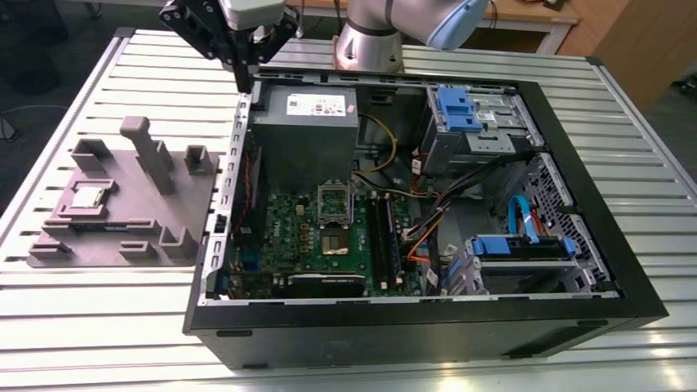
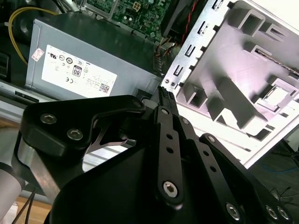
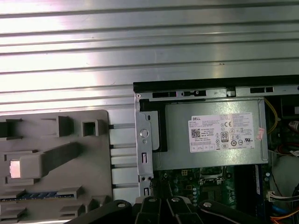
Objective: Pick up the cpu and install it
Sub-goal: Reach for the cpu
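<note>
The cpu (image 1: 87, 198) lies flat in a shallow square recess of the grey plastic fixture (image 1: 185, 216), on the exterior view's left, outside the computer case (image 1: 436, 335). It is a small square plate with a dull silver metal top that faces up. Because it is square it has no real long axis; its edges run about parallel to the edges of the fixture. In the second wrist view the cpu (image 2: 279, 96) reflects the light and looks almost white.

The fixture is matt, with blocky pegs and slots. It rests on a table (image 1: 98, 343) of ribbed aluminium slats.

The gripper (image 1: 243, 82) is of black metal with bolted links. It hangs over the perforated steel edge of the case, beside the grey sheet-metal power supply (image 1: 305, 122), well apart from the cpu. In the second wrist view the fingers of the gripper (image 2: 163, 91) come together to a narrow tip, and nothing is between them.

Inside the black case, the green motherboard (image 1: 299, 245) lies flat, and its processor socket (image 1: 332, 202) has a metal frame.
</note>
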Motion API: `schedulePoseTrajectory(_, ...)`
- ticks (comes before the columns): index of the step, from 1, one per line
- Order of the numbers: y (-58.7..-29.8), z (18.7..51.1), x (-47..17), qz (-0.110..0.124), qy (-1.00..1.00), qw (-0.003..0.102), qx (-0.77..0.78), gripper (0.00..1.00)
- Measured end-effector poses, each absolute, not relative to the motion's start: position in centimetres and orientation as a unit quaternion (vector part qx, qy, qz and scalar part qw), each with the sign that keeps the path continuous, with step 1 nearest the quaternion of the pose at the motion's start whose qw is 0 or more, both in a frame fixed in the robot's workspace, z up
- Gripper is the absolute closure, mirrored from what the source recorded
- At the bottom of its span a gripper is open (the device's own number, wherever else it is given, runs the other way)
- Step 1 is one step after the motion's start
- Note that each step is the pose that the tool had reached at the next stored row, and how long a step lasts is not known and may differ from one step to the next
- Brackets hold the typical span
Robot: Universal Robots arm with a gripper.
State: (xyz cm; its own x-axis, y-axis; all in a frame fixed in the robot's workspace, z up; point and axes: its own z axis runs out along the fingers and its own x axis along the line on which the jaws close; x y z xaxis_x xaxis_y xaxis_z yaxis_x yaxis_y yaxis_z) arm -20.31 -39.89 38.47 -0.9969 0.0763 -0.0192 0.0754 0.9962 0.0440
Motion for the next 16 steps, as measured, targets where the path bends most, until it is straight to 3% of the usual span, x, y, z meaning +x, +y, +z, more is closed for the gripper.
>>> schedulePoseTrajectory(16, -39.9, 38.39, -20.94, 0.022, 0.999, 0.01, 0.038, 0.89)
